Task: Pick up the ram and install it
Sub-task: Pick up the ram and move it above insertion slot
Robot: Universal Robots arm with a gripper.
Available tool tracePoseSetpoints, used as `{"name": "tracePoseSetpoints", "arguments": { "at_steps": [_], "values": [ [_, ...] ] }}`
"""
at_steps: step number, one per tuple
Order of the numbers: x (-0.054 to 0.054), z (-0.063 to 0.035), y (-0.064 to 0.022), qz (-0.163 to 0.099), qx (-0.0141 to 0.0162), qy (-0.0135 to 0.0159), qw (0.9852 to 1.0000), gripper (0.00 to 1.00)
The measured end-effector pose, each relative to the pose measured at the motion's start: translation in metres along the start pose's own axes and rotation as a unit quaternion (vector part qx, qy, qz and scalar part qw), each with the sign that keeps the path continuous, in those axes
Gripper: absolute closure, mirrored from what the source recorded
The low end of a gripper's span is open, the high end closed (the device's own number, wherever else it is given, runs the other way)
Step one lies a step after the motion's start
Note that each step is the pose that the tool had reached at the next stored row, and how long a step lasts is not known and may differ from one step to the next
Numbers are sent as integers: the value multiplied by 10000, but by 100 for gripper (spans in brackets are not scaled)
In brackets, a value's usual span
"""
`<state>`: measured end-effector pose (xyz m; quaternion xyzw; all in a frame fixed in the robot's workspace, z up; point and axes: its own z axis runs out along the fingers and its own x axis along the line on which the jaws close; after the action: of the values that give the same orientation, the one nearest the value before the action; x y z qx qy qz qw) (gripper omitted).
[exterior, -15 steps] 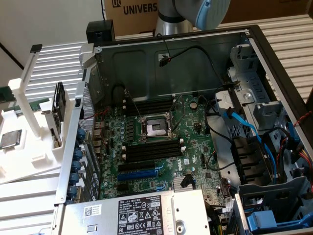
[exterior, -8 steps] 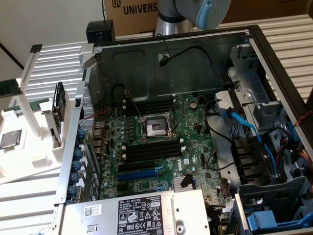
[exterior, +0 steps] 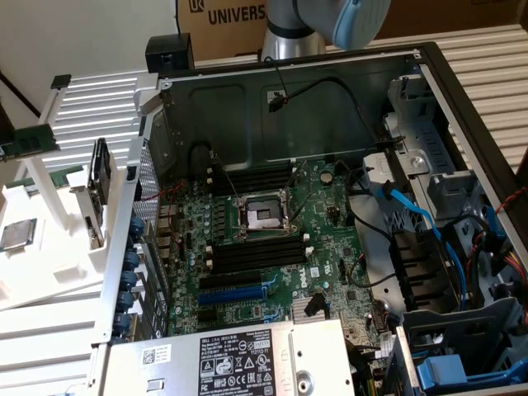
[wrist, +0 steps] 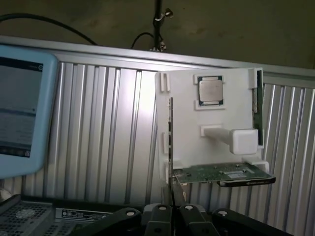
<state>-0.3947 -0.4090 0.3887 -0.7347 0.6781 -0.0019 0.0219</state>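
The ram is a narrow green stick held in my gripper above a white parts holder, at the exterior view's left, outside the computer case. In the wrist view the ram appears edge-on along one side of the white holder. My gripper hangs over the holder. Its fingers are shut on the ram. The robot arm is at the back, above the case's rear wall.
A silver processor chip and a green expansion card sit in the holder. The open case holds the motherboard with black memory slots, blue cables and drive bays. A light-blue-framed screen stands beside the holder.
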Motion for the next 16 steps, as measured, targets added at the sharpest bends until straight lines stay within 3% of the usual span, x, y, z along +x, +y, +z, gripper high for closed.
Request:
{"name": "tracePoseSetpoints", "arguments": {
  "at_steps": [16],
  "values": [
    [56, -105, -665, 0, -6, -1, 10000, 88]
  ]
}}
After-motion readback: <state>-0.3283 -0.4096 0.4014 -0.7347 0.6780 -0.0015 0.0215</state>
